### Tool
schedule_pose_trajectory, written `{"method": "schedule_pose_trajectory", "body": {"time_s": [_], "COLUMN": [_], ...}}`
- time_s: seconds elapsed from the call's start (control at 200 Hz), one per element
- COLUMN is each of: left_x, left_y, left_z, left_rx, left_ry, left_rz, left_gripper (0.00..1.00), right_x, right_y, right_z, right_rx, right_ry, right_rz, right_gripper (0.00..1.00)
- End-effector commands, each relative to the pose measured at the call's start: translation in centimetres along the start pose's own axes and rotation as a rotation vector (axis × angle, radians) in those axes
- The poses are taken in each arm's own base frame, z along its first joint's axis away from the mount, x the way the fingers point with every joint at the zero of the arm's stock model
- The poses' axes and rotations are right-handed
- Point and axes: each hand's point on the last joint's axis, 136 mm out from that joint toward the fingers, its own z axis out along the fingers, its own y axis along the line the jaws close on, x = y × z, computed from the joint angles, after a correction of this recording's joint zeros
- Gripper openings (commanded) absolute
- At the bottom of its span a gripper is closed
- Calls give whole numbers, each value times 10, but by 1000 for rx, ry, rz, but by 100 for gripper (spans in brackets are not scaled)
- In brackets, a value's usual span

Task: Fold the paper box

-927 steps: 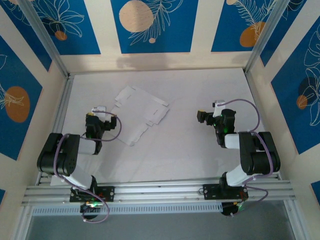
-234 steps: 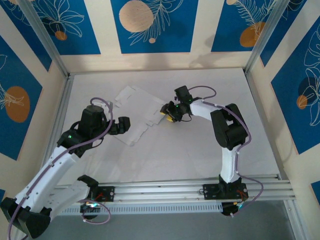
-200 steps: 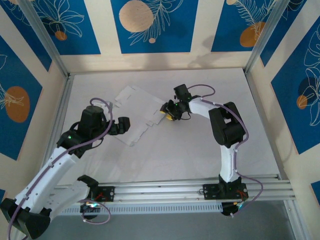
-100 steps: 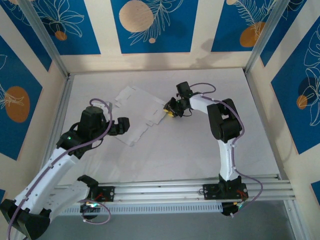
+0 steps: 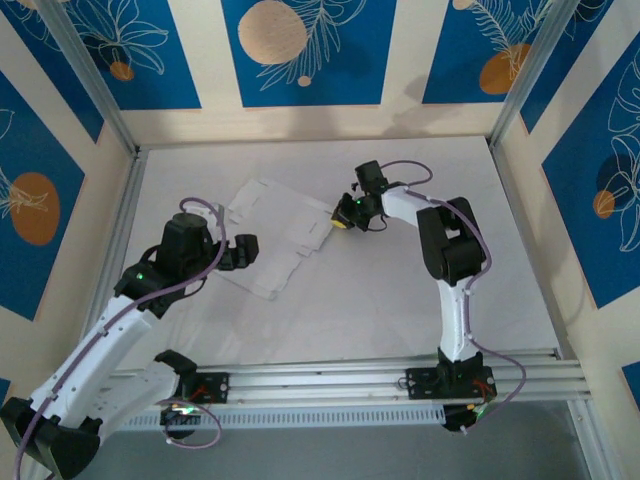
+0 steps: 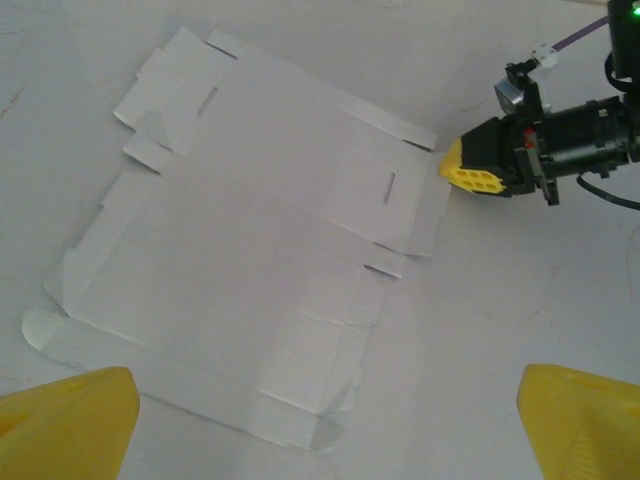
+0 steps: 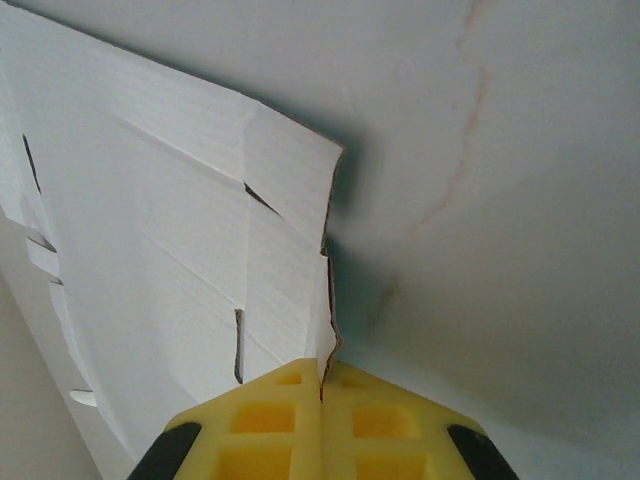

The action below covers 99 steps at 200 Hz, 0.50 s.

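the left arm's yellow plastic fingers (image 6: 70, 420) are standing wide apart over the near edge of the paper box (image 6: 250, 250), a thin white die-cut card sheet with creases, narrow slots and rounded tabs. it is lying unfolded left of centre on the matte white desk (image 5: 380, 290). the right arm's yellow waffle-pocketed fingers (image 7: 270, 425) are pinching the sheet's right edge, which is sitting slightly raised and casting a shadow.
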Motion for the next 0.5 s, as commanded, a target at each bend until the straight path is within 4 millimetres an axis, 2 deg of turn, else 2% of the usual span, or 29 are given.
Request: {"method": "schedule_pose_trajectory", "body": {"time_s": [0.0, 0.205, 0.37, 0.49], "left_x": [1, 3, -11, -20], "left_y": [1, -8, -25, -32], "left_z": [3, 12, 19, 35], "left_rx": [-6, 37, 86, 75], "left_ry": [-15, 15, 41, 94], "left_rz": [17, -46, -166, -277], "left_gripper": [99, 100, 100, 100], "right_x": [9, 13, 14, 11], "right_y": [10, 13, 19, 30], "right_z": [-35, -69, -89, -109], "right_rx": [9, -13, -60, -124], "right_ry": [-39, -164, -304, -455], "right_rz": [-147, -295, -454, -634], "right_gripper": [0, 0, 0, 0]}}
